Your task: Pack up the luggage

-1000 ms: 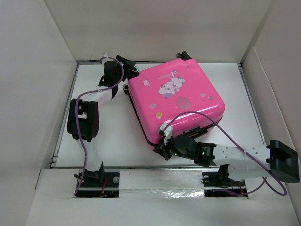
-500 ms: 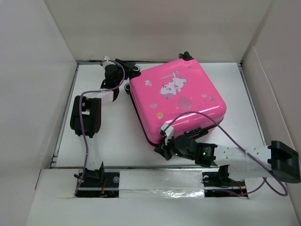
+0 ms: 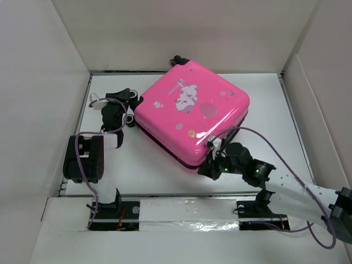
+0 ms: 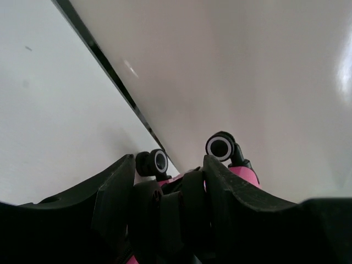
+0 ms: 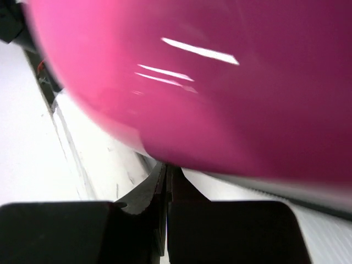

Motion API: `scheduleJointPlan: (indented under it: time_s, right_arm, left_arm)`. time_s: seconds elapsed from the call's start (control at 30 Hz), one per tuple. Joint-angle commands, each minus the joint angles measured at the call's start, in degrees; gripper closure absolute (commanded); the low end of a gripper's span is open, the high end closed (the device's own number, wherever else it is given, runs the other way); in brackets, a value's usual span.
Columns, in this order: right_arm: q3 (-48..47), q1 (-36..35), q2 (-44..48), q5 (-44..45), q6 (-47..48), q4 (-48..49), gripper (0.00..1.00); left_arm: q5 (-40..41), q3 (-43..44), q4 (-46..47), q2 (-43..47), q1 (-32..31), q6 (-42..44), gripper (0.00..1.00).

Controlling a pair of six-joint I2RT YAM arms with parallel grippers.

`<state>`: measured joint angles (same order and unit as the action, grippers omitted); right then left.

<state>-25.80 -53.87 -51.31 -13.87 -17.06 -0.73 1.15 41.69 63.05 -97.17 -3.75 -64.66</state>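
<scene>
**Pink luggage lies closed, a pincer at each side**

On the left, my left pincer (image 3: 131,105) reaches to the left corner of the luggage (image 3: 192,110), over the far-left part of the white table (image 3: 137,165). From my left wrist, this pincer (image 4: 169,164) stands about half spread. A black corner caster (image 4: 170,212) fills the gap, with my fingers (image 4: 113,190) against it on both sides, so I have hold of that caster. Past my fingertips two more casters (image 4: 159,161) with white hubs show in front of the pale far wall (image 4: 247,71).

In the middle, the luggage lies flat and closed, its bright pink shell and cartoon animal print facing up. It sits askew on the table, with one corner pointing far and one pointing near. A far caster (image 3: 179,59) pokes out at its far corner by the wall.

On the right, my right pincer (image 3: 210,166) is at the near edge of the luggage. From my right wrist, this pincer (image 5: 166,169) is pressed fully together, with nothing that I can see between the fingers. Its tips are tucked under the curve of the pink shell (image 5: 220,82), well above the table.
</scene>
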Motion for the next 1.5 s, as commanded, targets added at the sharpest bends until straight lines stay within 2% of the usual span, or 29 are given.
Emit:
scheduleJointPlan:
  time_s: [0.0, 0.1, 0.2, 0.27, 0.33, 0.37, 0.4, 0.47, 0.5, 0.57, 0.67, 0.77, 0.8, 0.9, 1.0, 1.07, 1.17, 1.2, 1.27, 1.37, 1.4, 1.47]
  right_arm:
    - [-6.9, 13.7, 1.6, 5.5, 2.3, 6.9, 1.0]
    - [-9.9, 20.5, 1.8, 4.6, 5.1, 5.0, 1.0]
    - [-9.6, 21.3, -0.3, 3.9, 4.4, 4.8, 1.0]
    - [-7.1, 16.5, -2.6, 4.2, 1.6, 8.5, 1.0]
    - [-3.1, 10.7, -4.7, 8.6, -4.9, 16.0, 1.0]
    - [-2.5, 3.9, -7.3, 11.0, -9.5, 17.9, 1.0]
    - [-2.0, 0.6, -8.8, 17.1, -11.1, 22.7, 1.0]
    - [-5.3, -6.5, -12.6, 21.4, -11.1, 23.7, 1.0]
    - [-10.4, -7.7, -16.3, 25.3, -10.4, 20.4, 1.0]
    - [-14.8, -8.4, -18.6, 27.8, -8.0, 15.3, 1.0]
    - [-15.9, -7.6, -15.6, 28.2, -3.5, 15.4, 1.0]
    - [-19.9, -5.3, -9.4, 21.5, 0.8, 7.8, 1.0]
    - [-21.5, -5.3, -7.7, 17.6, 2.1, 0.4, 1.0]
    - [-24.2, -5.3, -1.5, 8.5, 3.4, -7.9, 1.0]
    - [-21.9, -5.3, 1.7, 0.0, 1.4, -6.6, 1.0]
    - [-16.9, -5.3, 2.7, -2.3, -0.2, -5.2, 1.0]
    - [-15.2, -2.2, 3.0, -4.1, -1.6, -4.7, 1.0]
    - [-14.3, -1.7, 2.8, -5.4, -3.7, 0.7, 1.0]
    - [-12.9, -3.3, 0.9, -2.7, -5.8, 4.8, 1.0]
    - [-14.3, -9.2, -6.4, 9.2, -8.0, 8.6, 1.0]
    - [-14.5, -10.4, -8.2, 13.5, -8.9, 12.8, 1.0]
    - [-15.5, -10.9, -13.6, 13.6, -9.6, 17.3, 1.0]
  left_arm:
    - [-7.6, -11.6, 6.4, 8.2, -2.3, 5.2, 1.0]
    - [-7.2, -19.0, 5.3, 15.8, -4.1, 6.6, 1.0]
    - [-6.2, -23.5, -1.1, 24.7, -6.2, 10.3, 1.0]
    - [-7.2, -26.1, -3.0, 28.2, -6.8, 11.3, 1.0]
    - [-8.3, -27.7, -4.9, 31.8, -6.8, 11.6, 1.0]
    - [-9.2, -29.0, -5.5, 33.0, -6.8, 11.6, 1.0]
    - [-10.1, -29.6, -5.6, 34.3, -6.8, 11.4, 1.0]
    - [-11.9, -31.0, -6.0, 35.5, -6.8, 11.1, 1.0]
    - [-12.7, -31.2, -6.2, 36.2, -6.8, 11.1, 1.0]
    - [-13.8, -31.8, -7.3, 37.1, -6.8, 11.3, 1.0]
    - [-12.9, -32.6, -9.0, 41.6, -6.8, 12.2, 1.0]
    - [-10.7, -30.6, -14.1, 46.1, -6.8, 13.5, 1.0]
    - [-10.6, -29.4, -17.0, 48.7, -6.8, 14.3, 1.0]
    - [-9.8, -25.9, -19.5, 53.1, -6.2, 13.8, 1.0]
    - [-9.1, -24.8, -17.8, 54.2, -4.1, 12.1, 1.0]
    - [-9.5, -24.1, -15.9, 52.4, -2.8, 11.0, 1.0]
    - [-9.6, -23.5, -12.7, 49.9, -2.8, 9.3, 1.0]
    - [-10.0, -22.9, -12.0, 48.0, -2.8, 9.2, 1.0]
    - [-11.7, -21.8, -11.4, 46.5, -2.8, 8.5, 1.0]
    - [-9.9, -22.2, -12.0, 45.9, -7.2, 9.6, 1.0]
    - [-10.5, -23.1, -10.9, 46.0, -7.2, 8.9, 1.0]
    - [-11.9, -26.1, -8.8, 45.8, -7.2, 7.5, 1.0]
